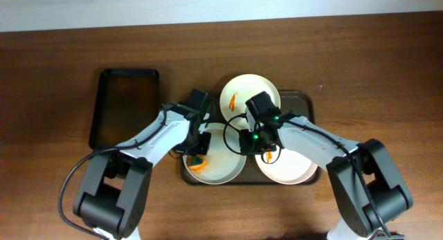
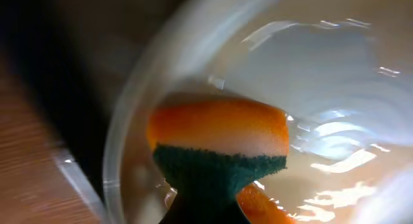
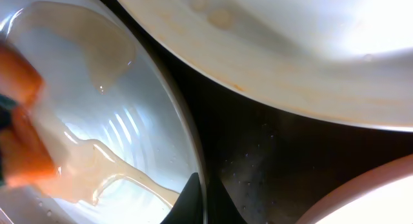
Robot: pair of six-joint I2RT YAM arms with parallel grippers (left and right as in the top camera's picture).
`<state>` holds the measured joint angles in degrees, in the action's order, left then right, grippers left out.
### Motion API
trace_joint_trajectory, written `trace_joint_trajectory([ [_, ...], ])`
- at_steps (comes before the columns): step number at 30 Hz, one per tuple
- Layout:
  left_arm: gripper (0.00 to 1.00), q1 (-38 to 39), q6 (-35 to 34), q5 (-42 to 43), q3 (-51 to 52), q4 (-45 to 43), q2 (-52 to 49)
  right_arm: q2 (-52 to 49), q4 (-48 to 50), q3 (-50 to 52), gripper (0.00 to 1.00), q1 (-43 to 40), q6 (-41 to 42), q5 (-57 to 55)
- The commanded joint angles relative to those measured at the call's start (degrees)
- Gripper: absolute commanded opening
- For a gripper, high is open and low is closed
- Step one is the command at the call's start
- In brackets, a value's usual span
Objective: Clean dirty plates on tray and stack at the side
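Three white plates lie on the brown tray (image 1: 308, 105). The front left plate (image 1: 225, 167) holds a wet orange smear. My left gripper (image 1: 199, 153) is shut on an orange and green sponge (image 1: 199, 164) and presses it on this plate near its left rim; the left wrist view shows the sponge (image 2: 219, 130) on the plate (image 2: 335, 75). My right gripper (image 1: 242, 140) is shut on this plate's right rim (image 3: 197, 153), one finger on each side (image 3: 201, 201). The back plate (image 1: 252, 91) and the front right plate (image 1: 291, 167) each bear an orange smear.
A smaller black tray (image 1: 124, 105) lies on the wooden table left of the brown tray. The bare dark tray floor (image 3: 271, 153) shows between the plates in the right wrist view. Both arms reach in from the front edge.
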<state>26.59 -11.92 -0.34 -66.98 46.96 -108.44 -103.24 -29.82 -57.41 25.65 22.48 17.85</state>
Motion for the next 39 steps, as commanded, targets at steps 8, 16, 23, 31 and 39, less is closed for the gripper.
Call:
trace_joint_trajectory([
  [8,0.00,-1.22,-12.26,-31.82,-5.81,5.09,-2.27,-0.26,-0.13,0.46,0.04,-0.22,-0.15,-1.40],
  [16,0.00,-3.04,-12.74,-16.52,-12.00,6.14,12.61,1.66,-2.71,-1.66,0.04,-0.07,-2.58,-0.13],
  [23,0.00,-9.79,-14.82,-5.99,-10.60,6.08,12.66,5.18,-23.54,-19.93,0.04,3.58,-3.63,-15.98],
  [31,0.00,-10.80,-14.14,-12.98,-9.01,5.57,12.66,3.98,-37.73,-30.49,0.40,6.19,-1.55,-16.13],
  [39,0.00,-10.78,-14.19,-12.96,-9.01,4.72,12.66,-6.62,-30.80,-26.45,0.39,6.21,-2.51,-14.82],
])
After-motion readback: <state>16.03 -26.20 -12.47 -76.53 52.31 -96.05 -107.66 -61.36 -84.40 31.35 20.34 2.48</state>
